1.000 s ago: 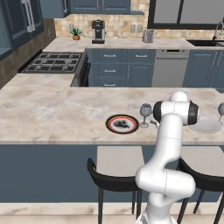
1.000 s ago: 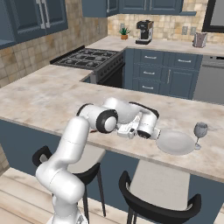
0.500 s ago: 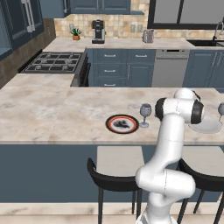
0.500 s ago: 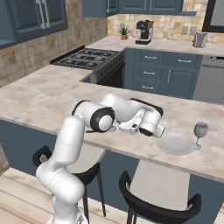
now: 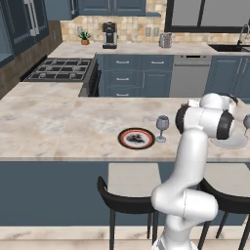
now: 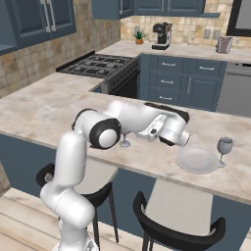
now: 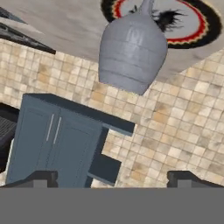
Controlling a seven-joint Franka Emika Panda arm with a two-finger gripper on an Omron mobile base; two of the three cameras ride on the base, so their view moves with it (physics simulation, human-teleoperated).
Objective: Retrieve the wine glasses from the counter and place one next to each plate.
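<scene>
Backing off from the counter, the white arm has shifted a little to its right over the last second while the things on the stone stayed put. Patterned plate has one wine glass upright just beside it; pale plate has the second wine glass just beside it too. Gripper faces the first glass, well clear of it, fingers spread wide, nothing between. Both placements look done, likely only retreat left.

Even, flat, soft-edged rendered light
</scene>
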